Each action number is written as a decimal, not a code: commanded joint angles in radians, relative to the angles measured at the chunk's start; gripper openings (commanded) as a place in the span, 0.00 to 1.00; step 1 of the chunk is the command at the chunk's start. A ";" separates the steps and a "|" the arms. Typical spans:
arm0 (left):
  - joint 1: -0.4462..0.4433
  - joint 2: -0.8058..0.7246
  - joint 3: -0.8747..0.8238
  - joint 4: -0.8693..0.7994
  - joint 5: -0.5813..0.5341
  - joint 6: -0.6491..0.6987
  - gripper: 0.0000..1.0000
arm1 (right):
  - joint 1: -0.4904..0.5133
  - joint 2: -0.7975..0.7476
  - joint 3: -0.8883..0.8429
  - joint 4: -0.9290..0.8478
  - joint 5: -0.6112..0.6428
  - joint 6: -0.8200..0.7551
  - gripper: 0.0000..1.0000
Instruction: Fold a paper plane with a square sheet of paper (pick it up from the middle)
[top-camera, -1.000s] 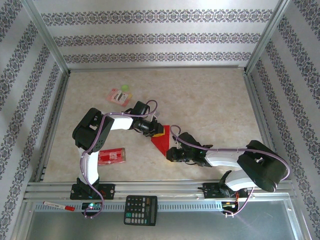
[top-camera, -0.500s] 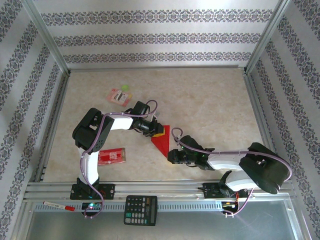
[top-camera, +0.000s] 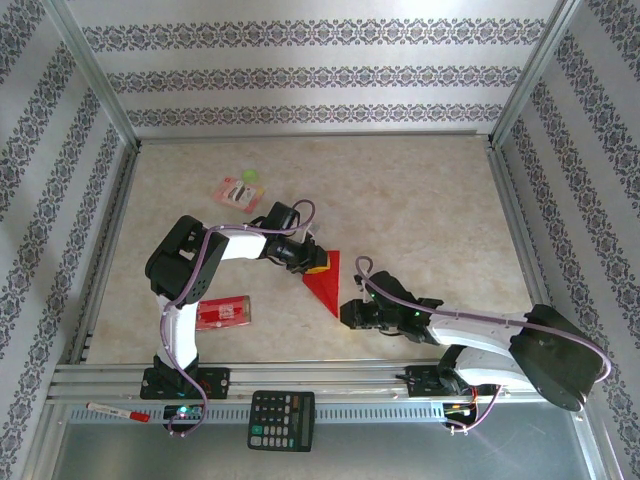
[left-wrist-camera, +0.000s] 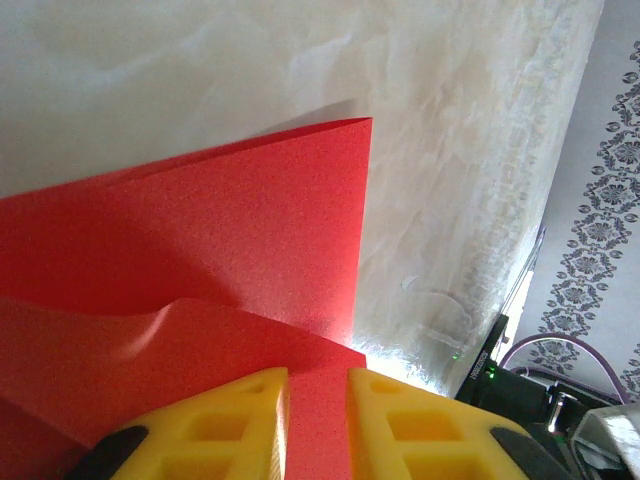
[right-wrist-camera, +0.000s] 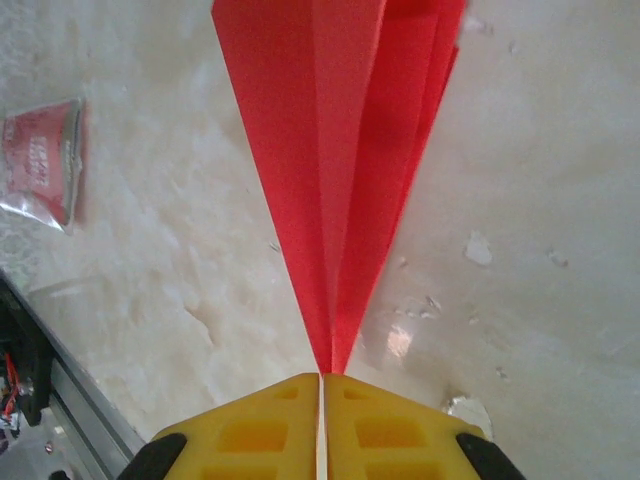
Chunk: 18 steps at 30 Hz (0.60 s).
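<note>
Tearing or a skewed crease looks unlikely if the right arm pulls, since the paper plane lies mid-frame on the surface with right fingers nearly closed just off its tip and left fingers narrowly parted at its tail, their grip unclear.

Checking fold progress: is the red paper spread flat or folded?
Folded. The paper is a narrow pointed wedge of overlapping layers, its tip free beside the right gripper, its wide end at the left gripper.
</note>
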 joint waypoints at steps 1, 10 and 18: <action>0.001 0.070 -0.013 -0.079 -0.096 0.017 0.23 | -0.006 0.029 0.078 -0.015 -0.008 -0.025 0.10; 0.001 0.070 -0.014 -0.077 -0.093 0.017 0.23 | -0.038 0.179 0.166 0.005 -0.054 -0.082 0.10; 0.000 0.068 -0.011 -0.080 -0.092 0.017 0.23 | -0.066 0.260 0.156 0.018 -0.073 -0.106 0.09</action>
